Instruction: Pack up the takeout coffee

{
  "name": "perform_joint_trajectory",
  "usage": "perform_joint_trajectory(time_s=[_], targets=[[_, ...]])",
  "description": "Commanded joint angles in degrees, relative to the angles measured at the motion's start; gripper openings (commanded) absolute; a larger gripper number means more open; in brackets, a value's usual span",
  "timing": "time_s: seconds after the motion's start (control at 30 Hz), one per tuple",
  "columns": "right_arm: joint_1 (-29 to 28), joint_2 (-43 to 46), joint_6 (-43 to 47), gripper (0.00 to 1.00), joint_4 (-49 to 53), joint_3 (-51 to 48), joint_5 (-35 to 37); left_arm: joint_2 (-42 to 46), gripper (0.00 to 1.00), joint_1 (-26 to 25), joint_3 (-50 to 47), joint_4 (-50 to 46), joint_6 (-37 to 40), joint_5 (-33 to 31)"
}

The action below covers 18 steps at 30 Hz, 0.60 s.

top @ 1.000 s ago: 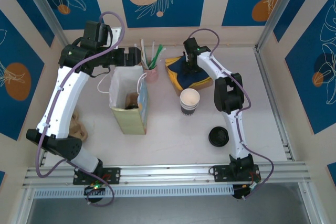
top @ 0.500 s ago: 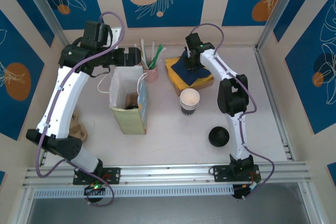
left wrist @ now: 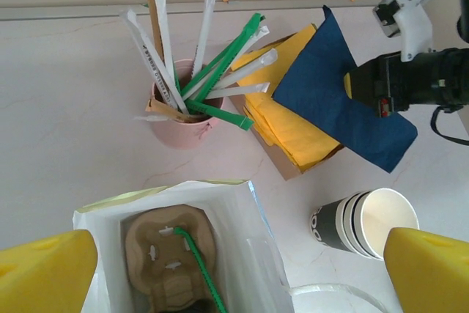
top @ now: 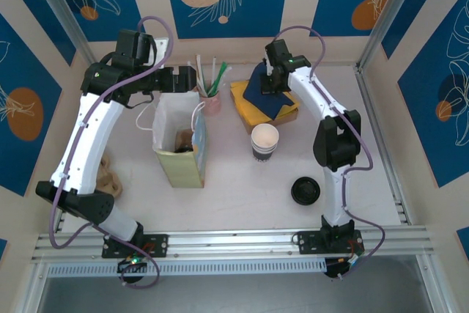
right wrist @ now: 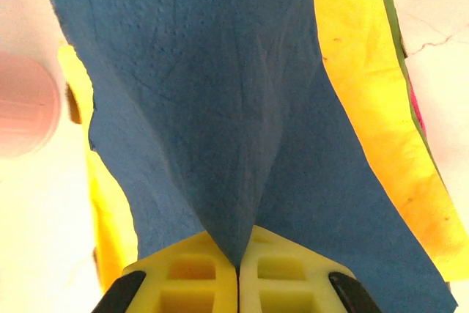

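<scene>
Moved: right gripper (right wrist: pixel 237 273) clamped shut, lifting blue napkin (right wrist: pixel 212 93) off yellow stack (right wrist: pixel 359 78).
Left gripper (left wrist: pixel 238 269): wide, empty, above bag (top: pixel 179 170).
Next: napkin into bag, probably.

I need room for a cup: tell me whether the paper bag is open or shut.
Open. The paper bag stands with its mouth spread, and a cardboard cup carrier shows inside it.

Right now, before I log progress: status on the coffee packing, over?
Left gripper jaws open at white paper bag. Right gripper shut on dark blue paper napkin. Stacked paper cups lidless on table; round black plastic lid loose nearby.
</scene>
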<state>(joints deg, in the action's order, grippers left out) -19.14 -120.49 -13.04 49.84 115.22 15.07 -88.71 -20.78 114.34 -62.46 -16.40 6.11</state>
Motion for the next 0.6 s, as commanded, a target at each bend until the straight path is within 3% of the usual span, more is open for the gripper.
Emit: perform_joint_trajectory(time_s=[0.0, 0.57], targets=[[-0.2, 5.08, -3.15, 0.0, 1.18, -0.52, -4.17, 2.35, 1.0, -0.41, -0.72, -0.3, -0.29, -1.71], [1.6, 22.12, -16.74, 0.0, -1.49, -7.83, -20.86, 9.22, 1.0, -0.28, -2.6, -4.66, -4.38, -14.65]])
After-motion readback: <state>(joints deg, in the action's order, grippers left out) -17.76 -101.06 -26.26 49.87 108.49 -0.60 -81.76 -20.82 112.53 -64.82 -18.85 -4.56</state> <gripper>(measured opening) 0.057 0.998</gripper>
